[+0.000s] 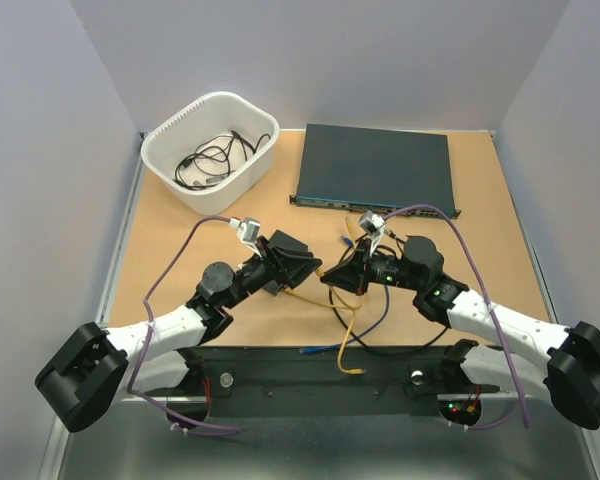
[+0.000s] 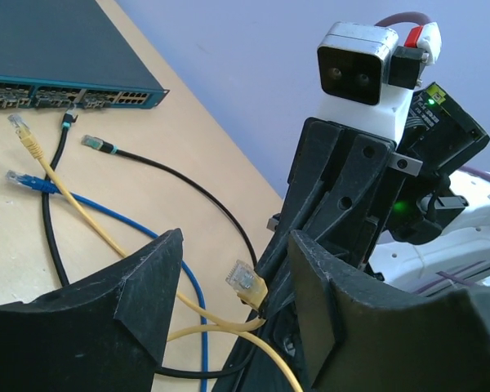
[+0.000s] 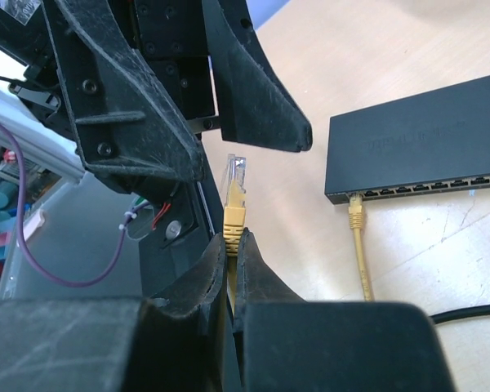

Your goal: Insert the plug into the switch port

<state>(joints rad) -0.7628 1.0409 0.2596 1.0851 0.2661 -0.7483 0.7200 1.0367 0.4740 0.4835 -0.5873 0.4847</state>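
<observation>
Yellow plug (image 3: pixel 234 184) is clamped at its boot in the closed right gripper (image 3: pixel 233 245), tip projecting past the fingertips. Left gripper (image 2: pixel 237 245) has its jaws apart, flanking the plug without contact. Switch port (image 3: pixel 425 187) sits in the front edge of the small black box (image 3: pixel 416 135), well apart from the plug.

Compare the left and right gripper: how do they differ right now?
Jaws: the left gripper stands open, the right gripper is shut. Load: the left gripper holds nothing, flanking the yellow plug with gaps either side; the right gripper pinches that plug by its boot, tip sticking out. Shared: both are black two-finger grippers meeting at the same plug.
</observation>
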